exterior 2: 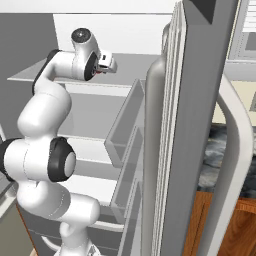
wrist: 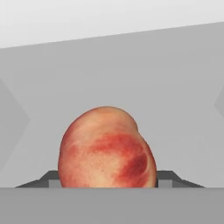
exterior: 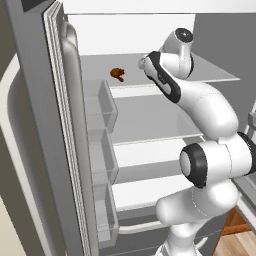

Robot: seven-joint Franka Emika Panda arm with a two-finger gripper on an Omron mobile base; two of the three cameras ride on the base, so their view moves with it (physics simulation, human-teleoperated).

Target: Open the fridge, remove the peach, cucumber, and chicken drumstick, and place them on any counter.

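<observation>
So the fridge (exterior: pixel 60 125) has both doors swung wide, and the arm is reaching in at the upper shelf (exterior: pixel 210 75), with bare shelf around it and the door bins off to either side. The peach (wrist: pixel 107 148) sits right between the gripper (wrist: pixel 107 181) tips in the hand view, fingers (wrist: pixel 168 177) at each flank, but I can't tell whether they're actually clamped on it. It's round, so no real long axis. The chicken drumstick (exterior: pixel 118 74) lies well to the left on that shelf.

Grey fridge shelf (exterior: pixel 210 70), chicken drumstick (exterior: pixel 118 74) and peach (wrist: pixel 107 148) on it
</observation>
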